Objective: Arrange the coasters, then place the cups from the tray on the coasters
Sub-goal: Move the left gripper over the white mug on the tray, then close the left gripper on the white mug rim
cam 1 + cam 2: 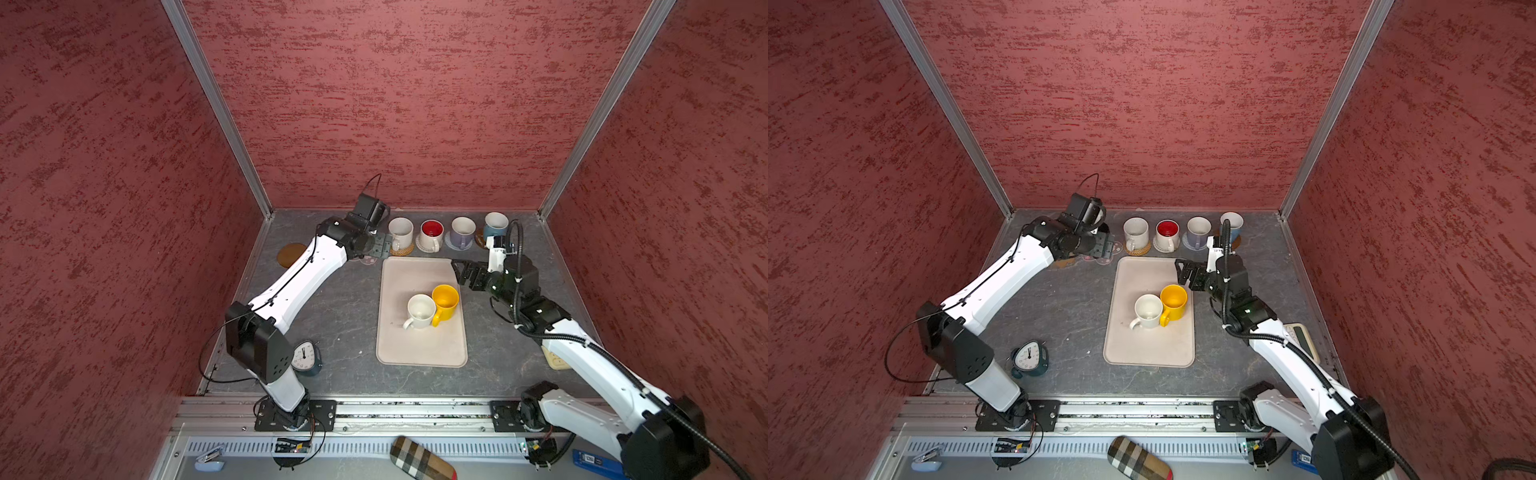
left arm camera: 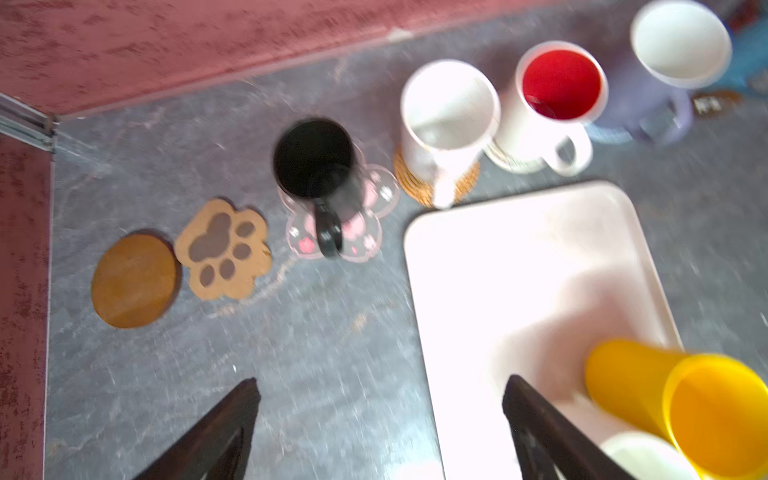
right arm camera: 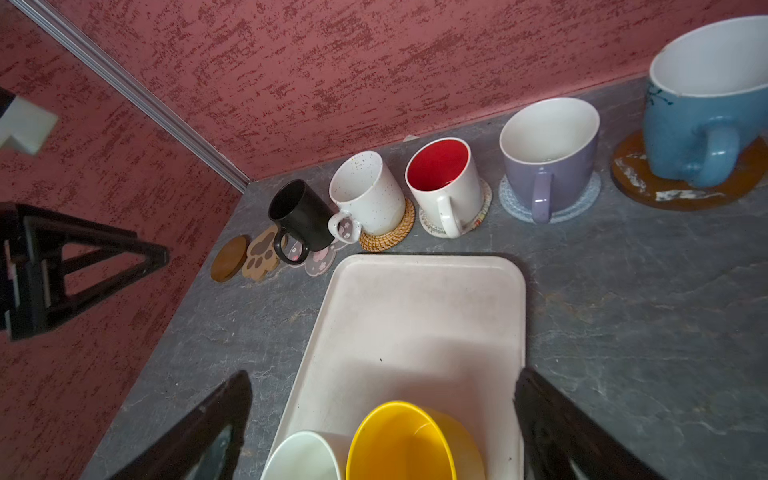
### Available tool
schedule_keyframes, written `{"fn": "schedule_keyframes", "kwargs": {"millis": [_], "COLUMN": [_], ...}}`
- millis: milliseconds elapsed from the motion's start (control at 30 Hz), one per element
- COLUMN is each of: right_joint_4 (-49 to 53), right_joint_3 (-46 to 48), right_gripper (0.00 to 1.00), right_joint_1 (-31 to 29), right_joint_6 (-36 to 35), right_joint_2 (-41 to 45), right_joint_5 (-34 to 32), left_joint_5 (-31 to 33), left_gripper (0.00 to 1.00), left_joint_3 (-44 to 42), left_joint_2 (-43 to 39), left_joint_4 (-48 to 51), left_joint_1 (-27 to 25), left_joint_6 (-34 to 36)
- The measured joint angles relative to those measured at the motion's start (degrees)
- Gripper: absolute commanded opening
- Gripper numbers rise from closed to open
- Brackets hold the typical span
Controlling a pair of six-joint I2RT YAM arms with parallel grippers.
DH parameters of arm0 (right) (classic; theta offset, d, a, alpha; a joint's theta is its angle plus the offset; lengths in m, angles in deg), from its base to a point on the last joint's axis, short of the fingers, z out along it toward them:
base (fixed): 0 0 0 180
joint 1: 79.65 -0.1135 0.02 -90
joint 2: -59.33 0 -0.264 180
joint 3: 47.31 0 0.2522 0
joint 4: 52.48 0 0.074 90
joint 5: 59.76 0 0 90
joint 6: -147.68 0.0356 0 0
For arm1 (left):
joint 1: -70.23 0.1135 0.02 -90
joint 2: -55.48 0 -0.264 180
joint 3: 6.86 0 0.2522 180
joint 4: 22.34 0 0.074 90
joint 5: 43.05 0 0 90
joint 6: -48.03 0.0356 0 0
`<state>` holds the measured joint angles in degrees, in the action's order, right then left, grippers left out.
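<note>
The beige tray holds a yellow cup and a white cup side by side. Along the back wall, a speckled white cup stands on a rattan coaster, a red-lined cup on a whitish one, a lavender cup on a grey round and a blue cup on a brown disc. A black cup stands on the pink flower coaster. The paw coaster and a brown disc lie bare. My left gripper hangs open and empty, pulled back from the black cup. My right gripper is open above the yellow cup.
An alarm clock stands at the front left beside the left arm. A cream calculator lies under the right arm. Red walls close in the back and both sides. A plaid case lies beyond the front rail.
</note>
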<state>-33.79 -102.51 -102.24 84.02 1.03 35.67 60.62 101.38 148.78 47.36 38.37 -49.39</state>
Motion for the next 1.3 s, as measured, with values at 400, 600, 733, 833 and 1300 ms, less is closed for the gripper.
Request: {"fn": "schedule_keyframes", "kwargs": {"millis": [400,600,733,833,1300], "right_joint_4": [4.76,5.14,5.2,5.25,4.37], "right_joint_3": [5.88,7.76,8.87,9.31,11.63], "right_gripper": [0.99,0.99,0.99,0.99,0.99], "right_joint_1": [0.39,2.73,4.28,4.96,6.6], "right_joint_6": [2.03,3.34,3.56,3.54,3.5], "right_joint_2": [4.0,4.07,4.07,4.07,3.74], "right_joint_5": [0.76,0.79,1.03,1.49,2.6], "left_joint_5": [-2.27,-4.68,-6.6,-7.82,-11.23], "left_gripper": [0.79,0.7,0.67,0.63,0.64], "left_joint_3": [-9.84,-13.29,-15.47,-16.0,-21.53], "left_joint_2": [-7.82,-7.76,-6.88,-5.38,0.59], "left_joint_4": [4.5,4.66,4.44,4.44,-0.76], "left_joint_1": [-12.55,-16.74,-20.28,-21.86,-23.98], "left_joint_6": [-1.11,-4.74,-5.25,-5.18,-4.5]}}
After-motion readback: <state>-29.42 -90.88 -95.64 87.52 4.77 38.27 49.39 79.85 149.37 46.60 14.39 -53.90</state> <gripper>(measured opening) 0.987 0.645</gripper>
